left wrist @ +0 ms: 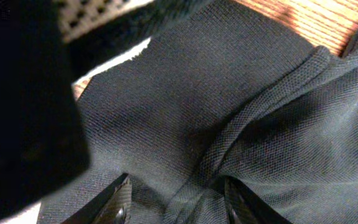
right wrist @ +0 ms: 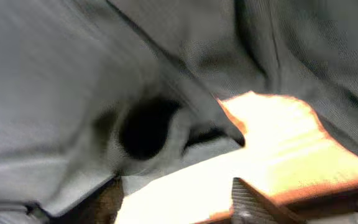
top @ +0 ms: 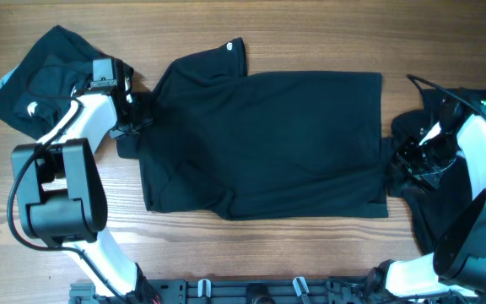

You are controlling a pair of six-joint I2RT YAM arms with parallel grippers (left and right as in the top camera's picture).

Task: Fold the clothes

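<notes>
A black T-shirt [top: 268,139] lies spread across the middle of the wooden table, with its sleeve and collar area at the left. My left gripper [top: 135,118] is at the shirt's left edge. In the left wrist view the left gripper [left wrist: 179,202] is open, and a ridge of the shirt's fabric [left wrist: 229,112] lies between its fingers. My right gripper [top: 397,160] is at the shirt's right edge. In the right wrist view the right gripper [right wrist: 179,199] is open above the fabric's edge [right wrist: 73,93].
A second black shirt [top: 32,84] with small white marks lies crumpled at the far left. Another heap of black cloth [top: 445,181] lies at the right under my right arm. The arm bases stand along the near table edge [top: 251,291].
</notes>
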